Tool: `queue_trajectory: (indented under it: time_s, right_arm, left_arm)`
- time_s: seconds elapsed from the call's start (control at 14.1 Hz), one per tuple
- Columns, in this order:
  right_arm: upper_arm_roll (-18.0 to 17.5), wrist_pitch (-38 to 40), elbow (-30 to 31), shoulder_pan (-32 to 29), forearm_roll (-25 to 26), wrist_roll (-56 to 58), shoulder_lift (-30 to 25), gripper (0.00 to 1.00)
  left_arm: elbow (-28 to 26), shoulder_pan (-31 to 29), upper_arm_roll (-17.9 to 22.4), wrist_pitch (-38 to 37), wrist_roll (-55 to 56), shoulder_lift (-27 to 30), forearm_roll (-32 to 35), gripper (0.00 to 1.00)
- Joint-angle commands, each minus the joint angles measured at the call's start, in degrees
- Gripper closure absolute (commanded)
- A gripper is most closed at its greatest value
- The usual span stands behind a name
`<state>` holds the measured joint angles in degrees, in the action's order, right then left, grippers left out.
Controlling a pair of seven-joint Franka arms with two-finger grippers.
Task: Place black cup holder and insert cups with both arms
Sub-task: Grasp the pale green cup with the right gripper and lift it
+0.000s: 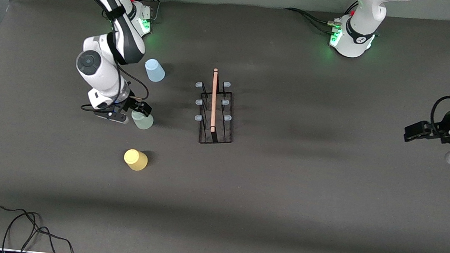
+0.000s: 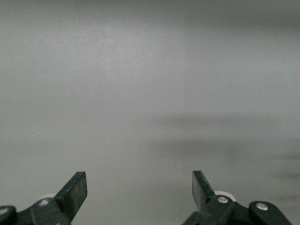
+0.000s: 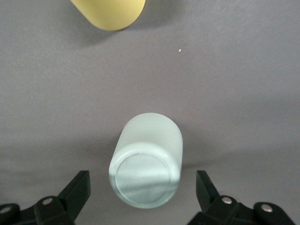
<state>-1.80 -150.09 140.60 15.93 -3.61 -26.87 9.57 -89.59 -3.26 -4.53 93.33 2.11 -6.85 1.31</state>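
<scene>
Closest to the front edge of the tabletop (image 1: pixel 266 213) there's a loose black cable (image 1: pixel 13 222) curled up near the corner at the right arm's end. A bit farther in sits the yellow cup (image 1: pixel 136 160), upside down on the grey surface; its side also shows in the right wrist view (image 3: pixel 110 13).

Next up is the mint green cup (image 1: pixel 142 120), also bottom-up, and the right gripper (image 1: pixel 129 113) is down right at it. In the right wrist view its jaws are spread wide, one on each side of the mint cup (image 3: pixel 146 160), not touching it.

Roughly mid-tabletop stands the black cup holder (image 1: pixel 214 113), upright, wooden rod handle running front to back, pale blue prong tips on both sides, no cups on it. It's well apart from the cups, toward the middle from them.

Way off at the left arm's edge, the left gripper (image 1: pixel 414 131) is moving high above the table, jaws apart with only bare grey surface between them in the left wrist view (image 2: pixel 139 192).

Farthest back is the light blue cup (image 1: pixel 154 70), upside down, near the right arm's base.
</scene>
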Motion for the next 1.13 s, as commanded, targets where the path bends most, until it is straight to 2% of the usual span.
queue_trajectory:
  time_s: [0.0,0.07,0.14,0.21,0.28,0.5,0.85,0.99,1.06]
  right_arm:
    - [0.6,-1.7,-0.2,1.5,-0.6,-1.4,2.2,0.00]
    - [0.7,-1.9,-0.2,1.5,-0.6,-1.4,2.6,0.02]
    - [0.7,-2.0,-0.1,1.5,-0.6,-1.3,2.6,0.26]
    - [0.7,-1.9,-0.1,1.6,-0.6,-1.2,2.3,0.81]
    - [0.7,-1.9,-0.2,1.6,-0.6,-1.1,2.1,1.00]
    - [0.7,-0.4,-0.2,1.6,-0.6,-1.2,-0.4,1.00]
    - [0.7,13.8,-2.9,1.6,-0.5,-2.2,-10.8,1.00]
    - [0.1,19.9,-4.6,2.4,-0.3,-6.7,-13.9,1.00]
    - [0.2,22.1,-5.7,4.9,-0.5,-9.8,-14.9,1.00]
  left_arm:
    - [-0.9,5.0,5.2,-1.9,-2.0,2.9,-0.7,0.00]
    - [-0.8,6.3,7.5,-3.1,-2.0,3.7,-1.9,0.00]
    - [-0.6,5.9,8.0,-3.8,-2.0,4.5,-3.8,0.00]
    - [-0.2,5.6,8.5,-4.1,-2.4,5.0,-4.6,0.00]
    - [-0.1,5.1,8.5,-4.6,-3.4,5.3,-4.6,0.00]
    - [-0.3,5.0,8.1,-5.5,-5.3,5.6,-3.9,0.00]
    - [-0.7,5.7,7.8,-4.8,-7.3,5.7,-0.7,0.00]
    - [-1.3,5.9,7.8,-4.9,-7.4,5.5,-0.6,0.00]
    - [-2.1,5.8,7.8,-4.6,-7.3,5.6,-0.6,0.00]
